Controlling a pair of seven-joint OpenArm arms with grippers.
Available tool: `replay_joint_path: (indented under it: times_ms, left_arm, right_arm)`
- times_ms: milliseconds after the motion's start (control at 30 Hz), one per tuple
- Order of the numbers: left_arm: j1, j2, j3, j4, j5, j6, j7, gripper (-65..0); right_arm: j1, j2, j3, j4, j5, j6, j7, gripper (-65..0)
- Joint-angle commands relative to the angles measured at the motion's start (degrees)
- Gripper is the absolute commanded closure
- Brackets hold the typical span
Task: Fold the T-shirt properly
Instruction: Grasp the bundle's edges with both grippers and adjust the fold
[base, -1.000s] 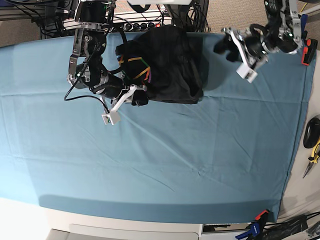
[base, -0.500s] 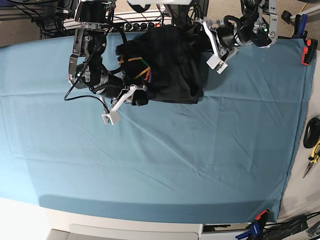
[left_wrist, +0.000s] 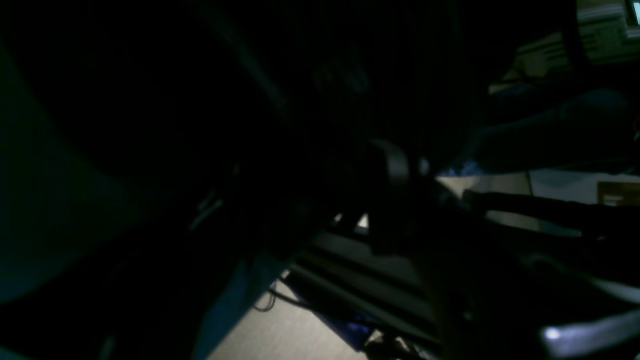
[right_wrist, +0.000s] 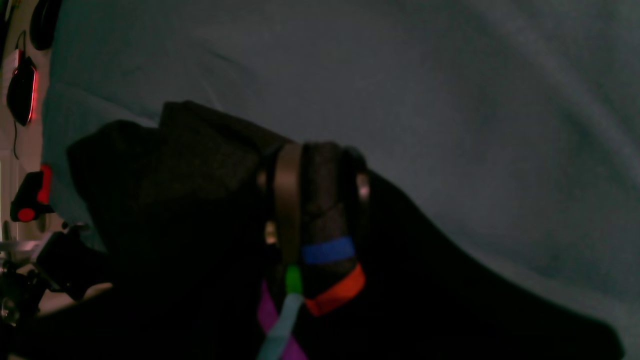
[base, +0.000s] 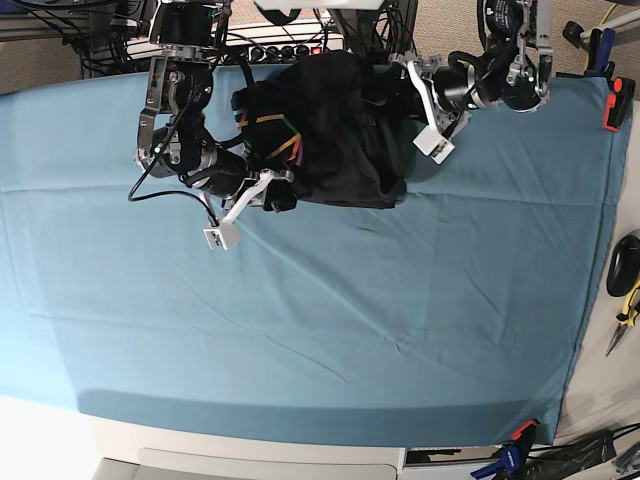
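The T-shirt (base: 340, 130) lies bunched at twelve o'clock on the tabletop (base: 330, 330). The left claw (base: 395, 92) has swung in from two o'clock to its right edge, probably for a second hold; its spread is lost in the dark wrist view. The right claw (right_wrist: 312, 195) pinches a printed fold.

A: Base view — overhead, looking straight down on the whole counter (base: 300, 330), both arms at its far edge.

B: Right wrist view?

A: Very near, along its fingers (right_wrist: 287, 200) across the T-shirt (right_wrist: 200, 200) and teal cloth (right_wrist: 450, 100) — the same shirt (base: 340, 130) as in base. Left wrist view: close against dark fabric, almost black; floor past the counter edge.
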Motion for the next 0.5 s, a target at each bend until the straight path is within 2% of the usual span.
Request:
replay_joint_path:
  times_ms: [0, 233, 400, 467]
  left_arm:
    - [0.20, -1.46, -0.31, -0.20, 5.49, 1.20, 3.13, -32.4]
    - [0.35, -5.75, -0.31, -0.20, 6.56, 1.84, 3.32, -32.4]
    - [1.18, -5.25, -0.28, -0.20, 5.33, 1.77, 3.30, -32.4]
    - [1.09, -5.70, -0.31, -0.20, 6.80, 1.60, 3.48, -32.4]
  right_arm:
    - [0.94, 0.02, -0.11, 0.92, 1.42, 0.50, 1.05, -11.9]
    - [0.94, 0.00, -0.11, 0.92, 1.42, 0.55, 1.05, -11.9]
    - [0.94, 0.00, -0.11, 0.92, 1.40, 0.59, 1.05, -11.9]
    - [0.94, 0.00, -0.11, 0.92, 1.40, 0.61, 1.05, -11.9]
